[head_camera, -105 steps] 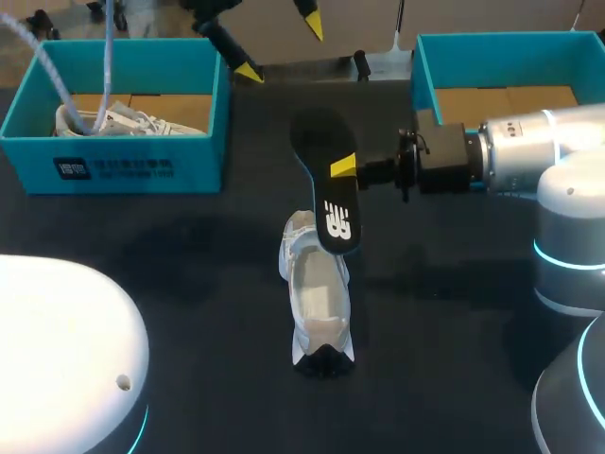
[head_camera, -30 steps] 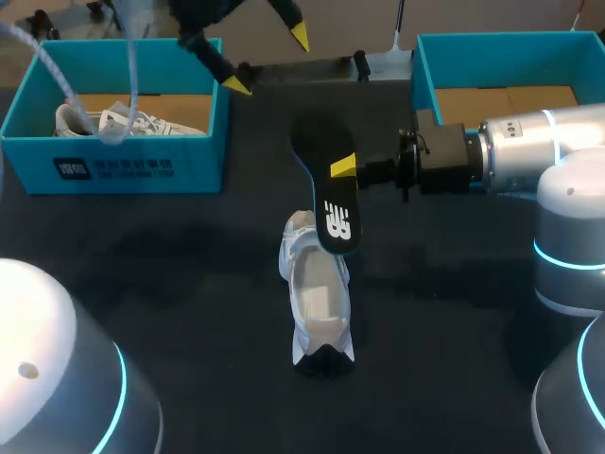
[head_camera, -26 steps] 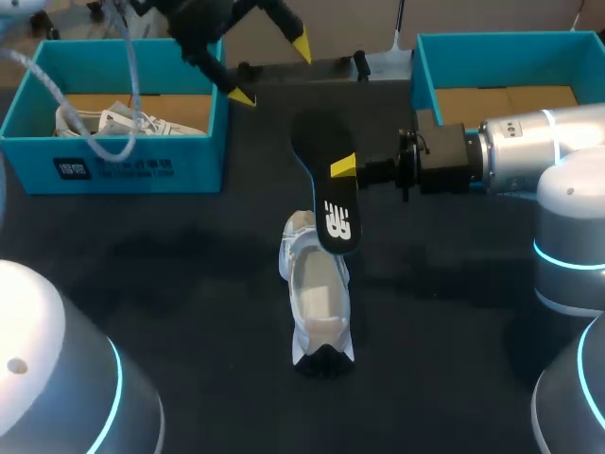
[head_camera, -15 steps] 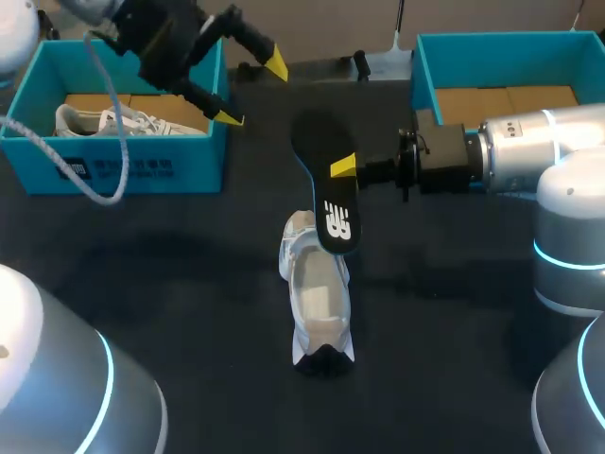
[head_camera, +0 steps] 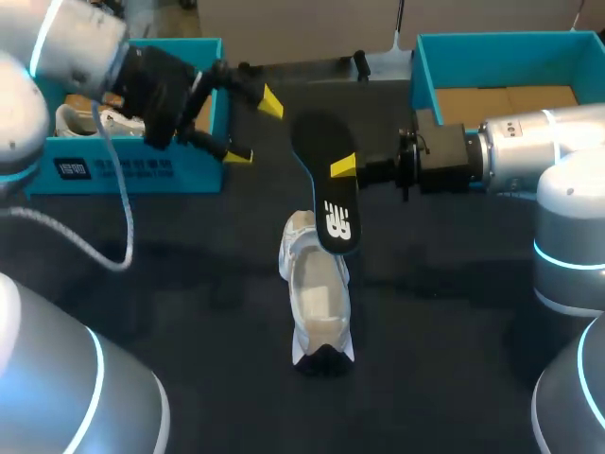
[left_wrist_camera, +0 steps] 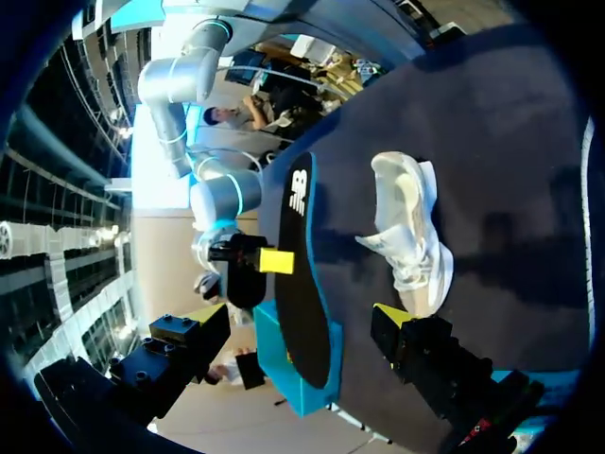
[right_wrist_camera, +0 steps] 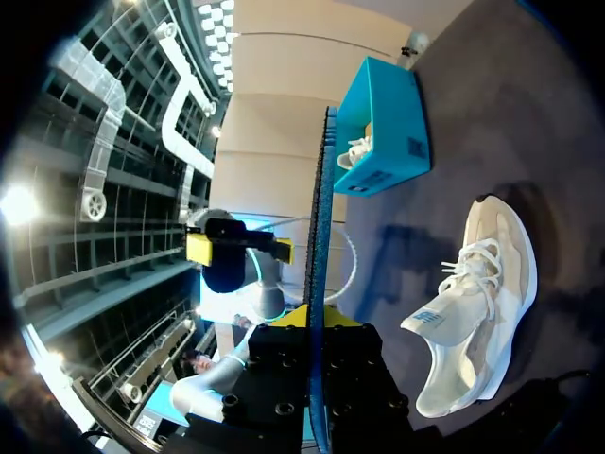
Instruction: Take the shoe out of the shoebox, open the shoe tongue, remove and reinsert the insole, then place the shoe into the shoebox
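Teal shoebox [head_camera: 57,172] is sitting at the far left of the dark desk [head_camera: 189,284], with a spare white sneaker [head_camera: 77,121] lying inside.

Left pincer [head_camera: 253,129] is hovering just beside that box's right wall. Its fingers are standing wide apart with nothing between them. In the left wrist view it is pointing toward the insole [left_wrist_camera: 301,274] and the shoe [left_wrist_camera: 411,232].

Black insole [head_camera: 326,180] is hanging in the air at mid-desk, its printed end overlapping the far end of the shoe in the head view. I cannot tell whether they are touching.

White shoe [head_camera: 317,303] is lying on the desk, lengthwise toward the camera, outside both boxes.

Right pincer [head_camera: 342,168] is reaching in level from the right and is clamped on the insole's edge. The right wrist view is showing the insole [right_wrist_camera: 319,284] edge-on between the fingers, and the shoe [right_wrist_camera: 482,303] beside it.

Second teal shoebox [head_camera: 492,43] is sitting at the far right behind the right arm, showing a bare cardboard floor.
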You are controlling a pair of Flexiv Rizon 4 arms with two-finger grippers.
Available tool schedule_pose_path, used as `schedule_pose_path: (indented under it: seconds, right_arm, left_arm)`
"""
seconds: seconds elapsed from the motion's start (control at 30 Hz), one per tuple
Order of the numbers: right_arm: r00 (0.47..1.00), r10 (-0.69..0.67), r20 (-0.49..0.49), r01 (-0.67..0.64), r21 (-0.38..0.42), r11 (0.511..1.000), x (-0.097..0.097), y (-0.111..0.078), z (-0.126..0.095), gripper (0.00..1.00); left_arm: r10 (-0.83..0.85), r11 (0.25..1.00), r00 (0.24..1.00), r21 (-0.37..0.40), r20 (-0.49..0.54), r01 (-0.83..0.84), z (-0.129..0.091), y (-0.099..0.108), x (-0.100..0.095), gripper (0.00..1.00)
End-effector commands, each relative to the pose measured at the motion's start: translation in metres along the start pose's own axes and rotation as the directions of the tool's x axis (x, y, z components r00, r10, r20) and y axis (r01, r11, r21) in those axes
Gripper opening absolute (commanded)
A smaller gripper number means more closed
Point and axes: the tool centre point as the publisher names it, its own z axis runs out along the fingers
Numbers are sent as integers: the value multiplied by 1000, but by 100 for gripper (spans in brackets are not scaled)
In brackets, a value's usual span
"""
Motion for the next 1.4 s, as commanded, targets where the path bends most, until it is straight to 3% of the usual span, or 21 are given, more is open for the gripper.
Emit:
schedule_pose_path:
  seconds: [0.03, 0.37, 0.5, 0.67, 1.07, 1.2, 1.4]
  right_arm:
    - [1000, 0, 1, 0, -2, 1000, 0, -1, 1, 0]
    - [1000, 0, 1, 0, -2, 1000, 0, -1, 1, 0]
    - [1000, 0, 1, 0, -2, 1000, 0, -1, 1, 0]
    - [1000, 0, 1, 0, -2, 1000, 0, -1, 1, 0]
    - [1000, 0, 1, 0, -2, 1000, 0, -1, 1, 0]
    - [999, 18, -28, -18, -1, 1000, -3, -2, 6, 0]
    - [997, 35, -63, -36, -24, 999, -3, -6, 8, 0]
  left_arm:
    - [-19, 1000, 940, 2, 341, 20, -5, -5, 11, 100]
    - [-19, 1000, 940, 2, 341, 20, -5, -5, 11, 100]
    - [24, 998, 937, -68, 349, 0, 11, -5, 14, 100]
    - [15, 998, 908, -66, 418, 14, 21, 1, 18, 100]
    - [0, 999, 908, -43, 419, 20, 26, 3, 18, 100]
    - [22, 995, 901, -93, 433, 20, 35, 7, 19, 100]
    - [22, 995, 895, -96, 446, 24, 45, 11, 17, 100]
